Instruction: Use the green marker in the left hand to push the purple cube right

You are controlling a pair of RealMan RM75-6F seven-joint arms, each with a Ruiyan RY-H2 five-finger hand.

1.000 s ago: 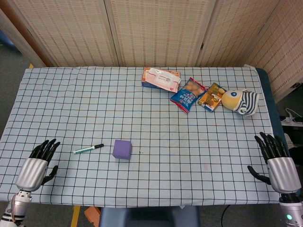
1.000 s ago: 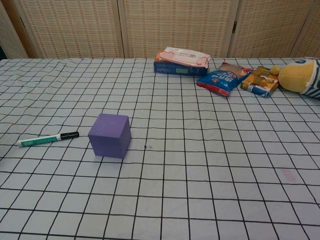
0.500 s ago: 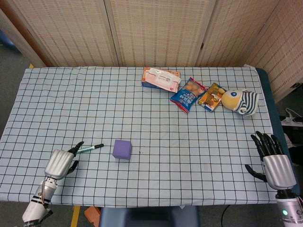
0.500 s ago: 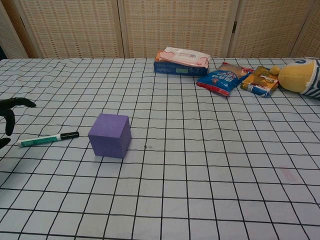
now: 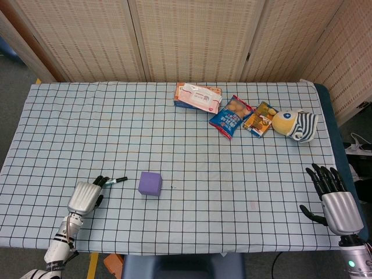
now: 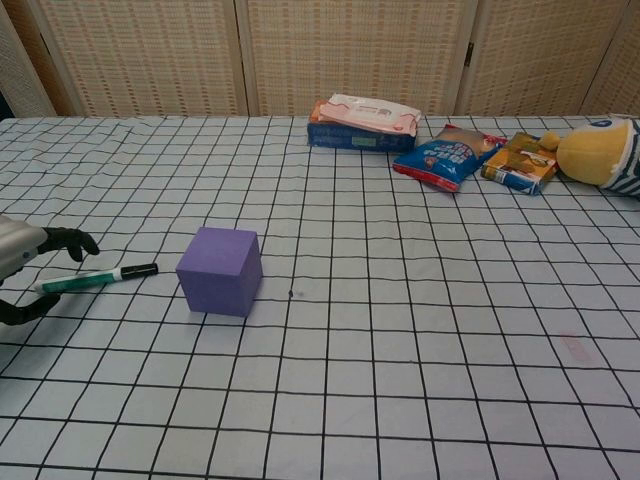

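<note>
The purple cube (image 5: 150,183) (image 6: 221,271) sits on the checked tablecloth, left of the middle and near the front. The green marker (image 5: 114,181) (image 6: 95,277) lies flat just left of the cube, its black cap pointing at it. My left hand (image 5: 86,196) (image 6: 28,262) is over the marker's left end, with fingers (image 6: 70,240) arched beyond it and the thumb on the near side. The marker still lies on the cloth, not gripped. My right hand (image 5: 336,202) hovers at the table's right front corner with fingers spread and nothing in it.
At the back right lie a pack of wipes (image 5: 197,97) (image 6: 362,123), a blue snack bag (image 5: 231,116) (image 6: 446,156), a smaller orange pack (image 5: 260,119) (image 6: 520,160) and a yellow plush toy (image 5: 296,125) (image 6: 600,152). A small dark speck (image 6: 290,294) marks the cloth right of the cube.
My left hand has moved right from the table's front left edge until it straddles the marker's left end. The marker and cube have not moved. The right hand sank slightly.
</note>
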